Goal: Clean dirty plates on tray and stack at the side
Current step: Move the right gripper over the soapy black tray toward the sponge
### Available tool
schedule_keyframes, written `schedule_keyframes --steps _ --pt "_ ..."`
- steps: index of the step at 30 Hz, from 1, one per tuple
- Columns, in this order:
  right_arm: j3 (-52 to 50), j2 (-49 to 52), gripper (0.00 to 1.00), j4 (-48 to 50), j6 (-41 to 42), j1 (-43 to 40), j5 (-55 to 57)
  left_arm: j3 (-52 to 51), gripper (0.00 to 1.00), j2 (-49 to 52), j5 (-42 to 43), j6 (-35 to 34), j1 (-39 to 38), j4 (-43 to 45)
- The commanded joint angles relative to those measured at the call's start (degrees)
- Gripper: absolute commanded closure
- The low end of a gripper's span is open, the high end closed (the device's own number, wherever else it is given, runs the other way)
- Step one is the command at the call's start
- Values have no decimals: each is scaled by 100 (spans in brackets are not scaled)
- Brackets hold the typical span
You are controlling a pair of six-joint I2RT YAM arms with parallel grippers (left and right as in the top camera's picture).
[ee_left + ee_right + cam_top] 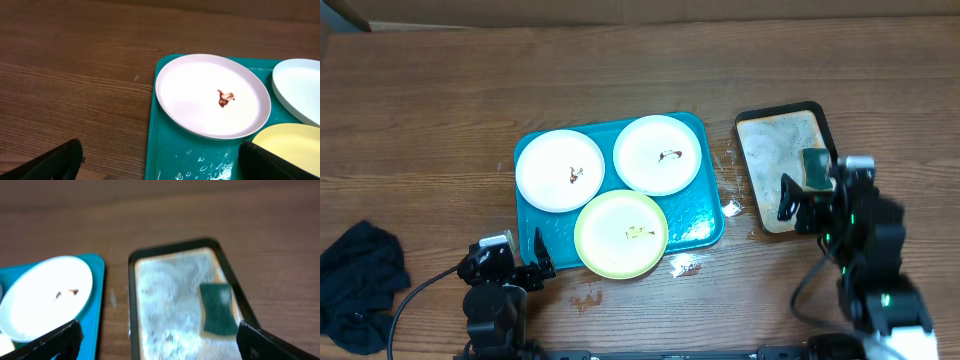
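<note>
The big rectangular plastic tray (705,215) is bright turquoise-blue; on it the left round white plate (545,185) has a reddish-brown smear, the right round white plate (645,170) a dark squiggle, and the pale yellow-green round plate (605,245) a yellow smudge. The smaller black-rimmed tray (765,160) is foamy off-white inside with a dark green sponge (815,167), the crumpled cloth (360,285) is dark navy, and the wooden table (620,60) is mid-brown with streaky grain.

This looks like a robotics lab bench set up as a dishwashing station. A wood-grain table (620,60) holds a turquoise tray (703,215) of smeared plates (545,160). Right of the tray sits a soapy tray (775,109) with a green sponge (814,167), and far left of it a dark cloth (360,285). A cabled left arm (495,310) and a right arm (870,250) flank its near side.
</note>
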Motion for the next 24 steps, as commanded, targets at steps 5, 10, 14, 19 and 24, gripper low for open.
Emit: schedule_keyframes --steps 5,10,14,19,24 --pt "1982 1794 0 -1285 7 4 -588 -35 0 -59 59 153 35 0" --pt "3178 2743 0 -2485 7 4 -1117 -35 0 -59 59 153 35 0" --pt "3753 3097 0 -3211 7 4 -1211 -35 0 -59 59 153 35 2" --pt "4044 3244 0 -3919 7 2 -1213 -35 0 -59 59 153 33 0" --pt "4083 3254 0 -4454 7 2 -1211 -35 0 -59 59 153 33 0"
